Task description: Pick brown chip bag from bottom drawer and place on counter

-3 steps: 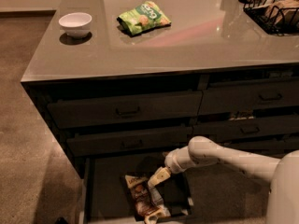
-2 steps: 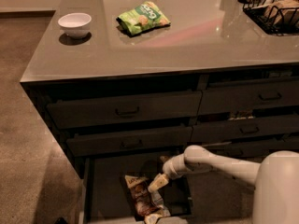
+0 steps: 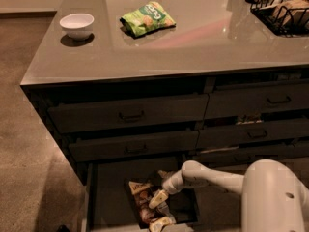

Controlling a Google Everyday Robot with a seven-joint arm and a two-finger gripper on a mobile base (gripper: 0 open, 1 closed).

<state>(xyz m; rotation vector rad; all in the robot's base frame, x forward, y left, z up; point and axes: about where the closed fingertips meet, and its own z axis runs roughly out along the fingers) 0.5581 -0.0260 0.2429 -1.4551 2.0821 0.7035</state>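
The bottom drawer (image 3: 108,190) stands pulled open below the two upper drawers. The brown chip bag (image 3: 144,208) lies inside it, dark and crinkled, with cream ends toward the back and the front. My gripper (image 3: 158,199) reaches down into the drawer on the white arm (image 3: 207,177) from the right. Its cream tip is over the middle of the bag and partly hides it; I cannot tell if it touches. The grey-beige counter (image 3: 203,47) spreads above the drawer cabinets.
On the counter are a bright green snack bag (image 3: 147,18), a white bowl (image 3: 77,24) at the left, and a black wire basket (image 3: 282,8) at the far right. The upper drawers (image 3: 128,115) are shut. Brownish-grey hard floor lies to the left.
My gripper has moved down and a little left, deeper into the drawer and over the bag. The arm's bulk has come further into view at the lower right.
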